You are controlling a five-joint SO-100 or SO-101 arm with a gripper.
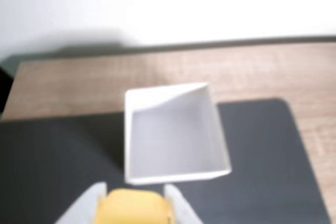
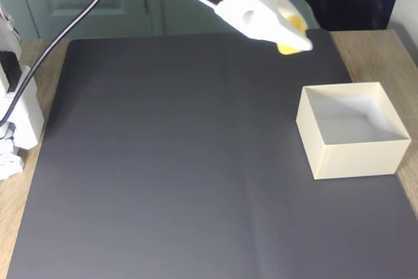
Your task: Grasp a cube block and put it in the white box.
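The gripper (image 2: 295,38) has its jaws closed on the yellow cube block (image 2: 291,35), held in the air above the black mat (image 2: 163,161) near the counter's (image 2: 372,50) far edge. The white box (image 2: 353,158) sits open at the mat's right edge, with nothing between them.

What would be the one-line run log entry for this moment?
phase: carry | gripper: shut on yellow cube, raised above black mat | white box: empty, on mat | cube: not yet over box

Yellow cube block (image 1: 133,206) aloft btwn pincer (image 2: 292,38) fingers; open, empty white box (image 2: 352,159) on dark mat.
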